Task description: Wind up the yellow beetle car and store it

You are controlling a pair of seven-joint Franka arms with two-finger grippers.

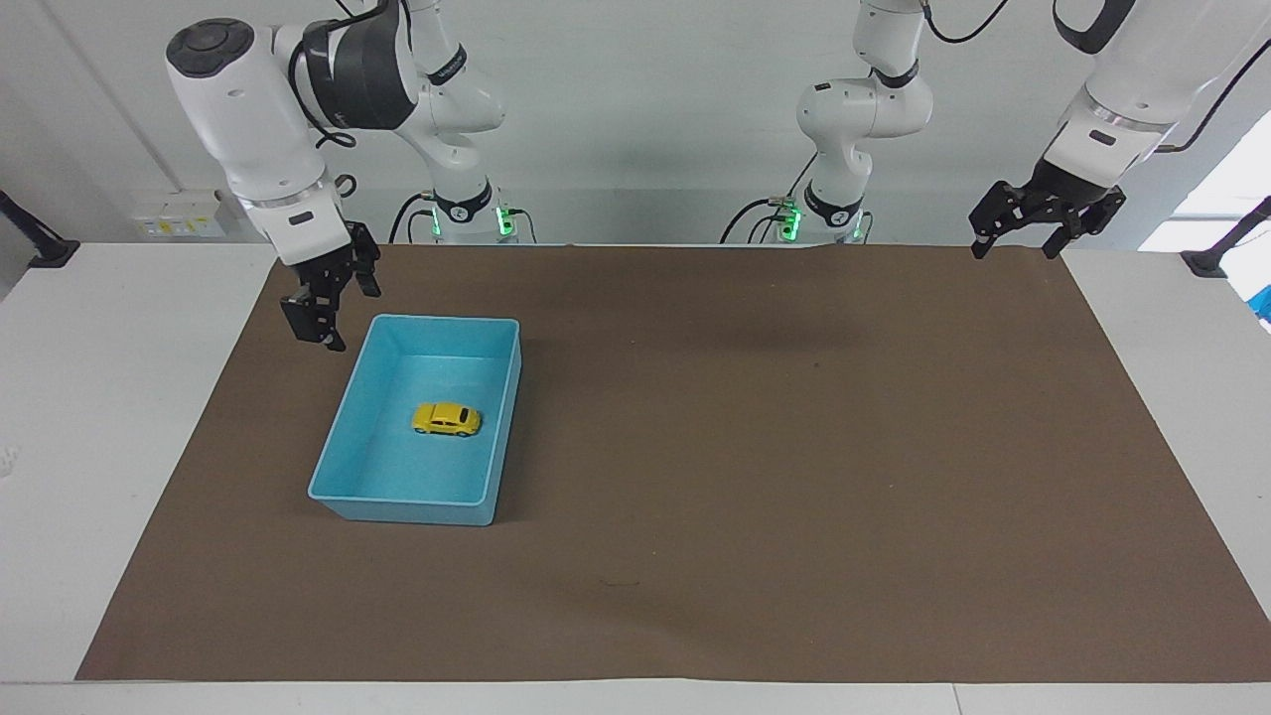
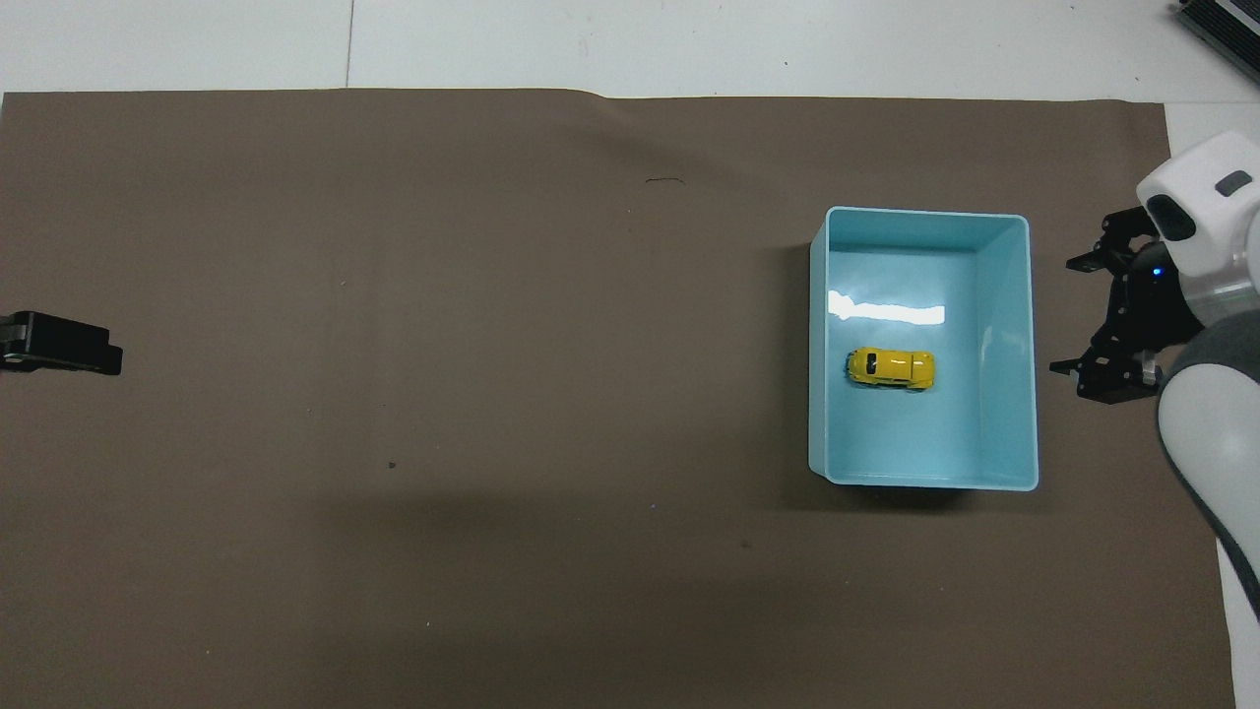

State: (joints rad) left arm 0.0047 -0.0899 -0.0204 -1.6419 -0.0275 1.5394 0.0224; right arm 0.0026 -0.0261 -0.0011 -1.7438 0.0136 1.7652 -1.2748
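Yellow beetle car [image 1: 447, 419] lying in blue tray [image 1: 343, 452], long axis crosswise, a little off tray's middle, away from right arm. Right gripper [image 1: 325, 298] nearest, raised over bench [image 1: 794, 447] beside tray, fingers spread, empty. Left gripper [image 1: 1043, 216] waiting well apart, fingers spread.

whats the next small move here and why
Probably just park the right end effector clear of the blue tray. The yellow beetle car sits in the tray on its wheels, untouched, and that end effector hangs empty and open over the mat beside the tray. The left end effector waits at its own end.
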